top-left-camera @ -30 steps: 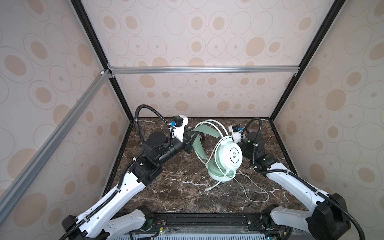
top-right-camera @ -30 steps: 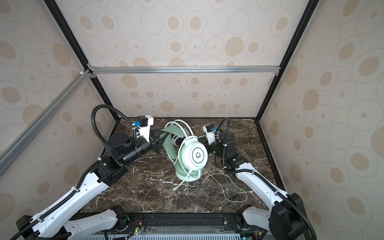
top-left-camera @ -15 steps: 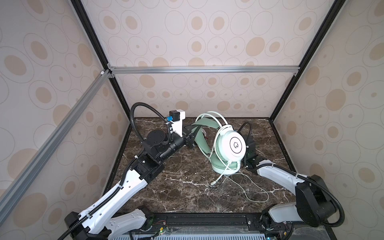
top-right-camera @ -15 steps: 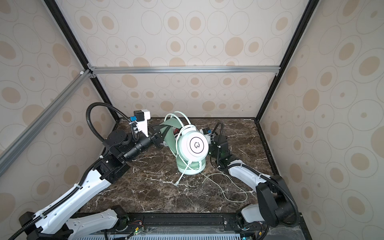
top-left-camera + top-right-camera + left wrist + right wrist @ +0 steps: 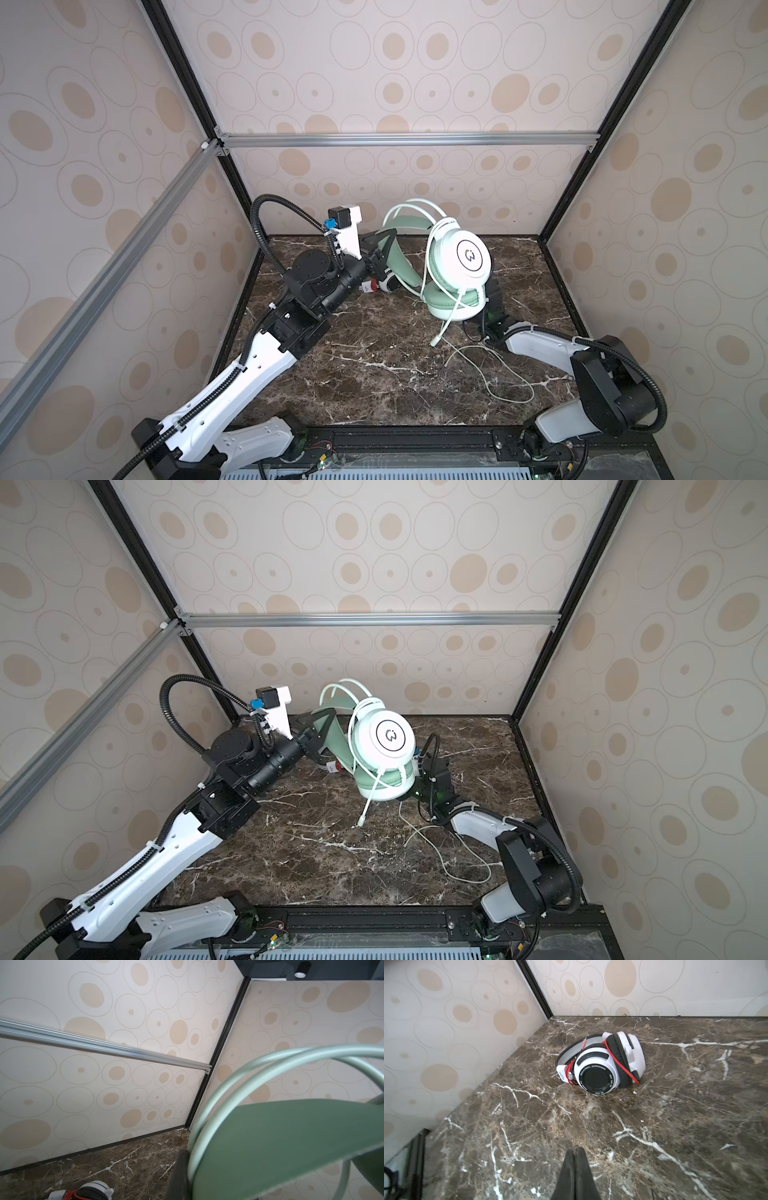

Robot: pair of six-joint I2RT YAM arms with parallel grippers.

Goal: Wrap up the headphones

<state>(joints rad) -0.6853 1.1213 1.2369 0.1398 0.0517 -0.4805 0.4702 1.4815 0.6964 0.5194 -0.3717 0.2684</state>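
Bright, even light with soft shadows — only the mint-green headset (image 5: 291, 1147) blurs, close in the left wrist view.

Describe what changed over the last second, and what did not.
The left gripper, still shut on the band of the mint-green headset, lifted it up and back. The right gripper sank low behind its ear cup and shut, nothing seen in it. The loose cord loop on the table barely shifted.

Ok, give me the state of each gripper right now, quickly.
Left gripper: shut on the mint-green headset, by its headband.
Right gripper: shut, with nothing visible between its jaws.
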